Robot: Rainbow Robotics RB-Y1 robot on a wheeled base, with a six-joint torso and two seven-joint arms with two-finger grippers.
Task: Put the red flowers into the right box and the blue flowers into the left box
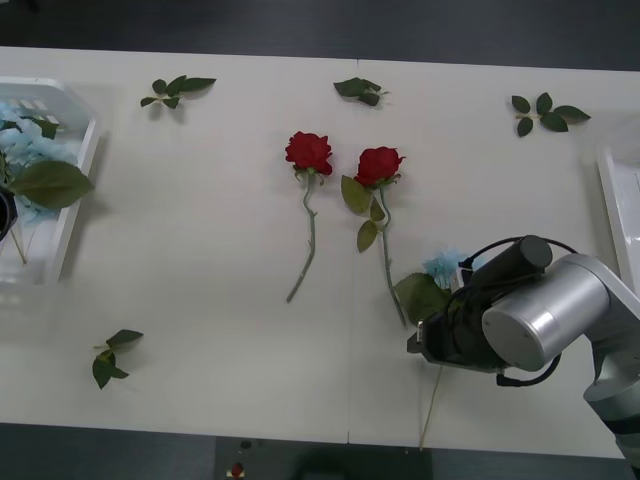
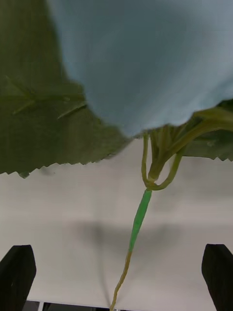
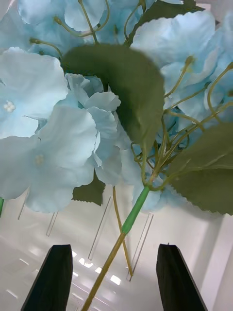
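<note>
Two red flowers [image 1: 309, 152] [image 1: 379, 165] lie side by side mid-table, stems towards me. A blue flower [image 1: 441, 265] with a big leaf lies at the front right, partly under my right arm [image 1: 520, 310]. My right gripper [image 2: 116, 265] hangs open above the table, its fingers on either side of that flower's stem [image 2: 139, 218] without touching it. More blue flowers [image 1: 25, 145] lie in the left box [image 1: 75, 190]. My left gripper [image 3: 115, 260] is open just over those blue flowers [image 3: 53, 141], a stem [image 3: 133, 214] running between its fingers. The right box [image 1: 618, 205] shows at the right edge.
Loose green leaf sprigs lie at the back left [image 1: 175, 90], back middle [image 1: 358, 90], back right [image 1: 545, 112] and front left [image 1: 112, 355]. The table's front edge [image 1: 330, 435] runs just below my right arm.
</note>
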